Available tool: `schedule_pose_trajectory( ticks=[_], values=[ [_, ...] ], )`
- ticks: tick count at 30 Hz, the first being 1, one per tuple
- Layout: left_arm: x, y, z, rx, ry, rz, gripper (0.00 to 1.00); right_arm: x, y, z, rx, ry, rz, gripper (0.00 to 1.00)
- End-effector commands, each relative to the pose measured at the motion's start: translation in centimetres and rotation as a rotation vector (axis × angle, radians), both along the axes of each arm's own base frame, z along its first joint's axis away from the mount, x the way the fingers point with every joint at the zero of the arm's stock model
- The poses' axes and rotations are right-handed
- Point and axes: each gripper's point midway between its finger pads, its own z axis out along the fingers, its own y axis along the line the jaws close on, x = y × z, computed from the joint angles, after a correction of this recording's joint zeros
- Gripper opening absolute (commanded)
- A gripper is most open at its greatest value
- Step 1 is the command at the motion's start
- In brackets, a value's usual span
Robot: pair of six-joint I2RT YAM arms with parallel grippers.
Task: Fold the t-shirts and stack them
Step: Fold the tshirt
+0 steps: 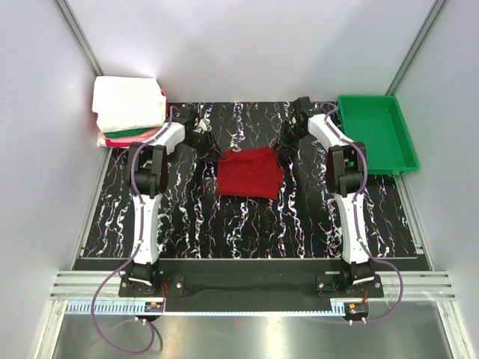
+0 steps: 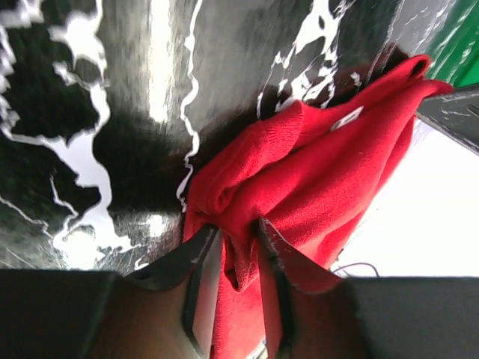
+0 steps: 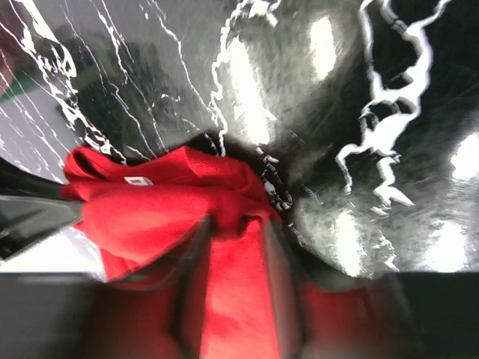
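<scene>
Deep red cloth t-shirt point(image 1: 249, 173), folded, mid-frame on black white-veined bench point(image 1: 187, 217), pale walls point(image 1: 247, 45); left hand point(image 2: 236, 233), right hand point(image 3: 233, 228) straddle it, grip untellable.

Red t-shirt point(image 1: 249, 173): soft cloth, matt, is showing a fine knitted grain in the left wrist view.
Tag point(image 2: 346, 117): white; its material is not showing clearly.
Folded t-shirts point(image 1: 127, 105): soft matt cloth in white, green and pink.
Table top point(image 1: 187, 217): black with white marble veins, smooth and glossy, is reflecting bright light patches.
Tray point(image 1: 378, 138): green plastic, smooth, is shining a little.
Left gripper point(image 2: 236, 228): the fingers are looking like dark matt plastic.
Right gripper point(image 3: 236, 223): too blurred to judge.
Arm shells point(image 1: 147, 224): white, smooth, are looking like plastic.
Rail point(image 1: 247, 288): pale metal, is looking brushed.
Cables point(image 1: 105, 329): purple, smooth coat.
Walls point(image 1: 247, 52): white, matt, plain.
</scene>
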Motion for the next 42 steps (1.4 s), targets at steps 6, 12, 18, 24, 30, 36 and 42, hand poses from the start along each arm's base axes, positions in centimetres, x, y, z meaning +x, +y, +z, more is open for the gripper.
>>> schedule_pose_trajectory(
  ticks=[6, 12, 18, 24, 30, 36, 42],
  values=[
    [5.4, 2.5, 8.7, 0.000, -0.214, 0.026, 0.61, 3.0, -3.5, 4.8, -0.041, -0.103, -0.063, 0.59],
    [0.7, 2.3, 14.7, 0.016, -0.334, 0.000, 0.99, -0.9, -3.1, 13.7, 0.004, -0.262, -0.056, 0.63],
    [-6.6, 0.6, 13.3, -0.003, -0.371, 0.004, 0.99, -9.6, 3.4, 12.2, 0.210, -0.218, 0.077, 0.57],
    [-9.4, -3.3, 8.6, -0.040, -0.286, -0.067, 0.99, -13.5, 6.7, 6.6, 0.381, -0.084, 0.153, 0.45],
    [-11.5, -3.9, 1.5, 0.025, -0.163, -0.093, 0.99, -17.4, 4.8, -1.3, 0.288, 0.064, 0.143, 0.40],
    [-17.3, -2.2, -2.8, 0.087, -0.063, -0.103, 0.99, -21.3, 2.5, -4.8, 0.198, 0.121, 0.129, 0.40],
    [-23.7, -2.2, -0.7, 0.094, -0.098, -0.126, 0.99, -24.7, 0.4, -4.2, 0.117, 0.155, 0.126, 0.40]
  ],
)
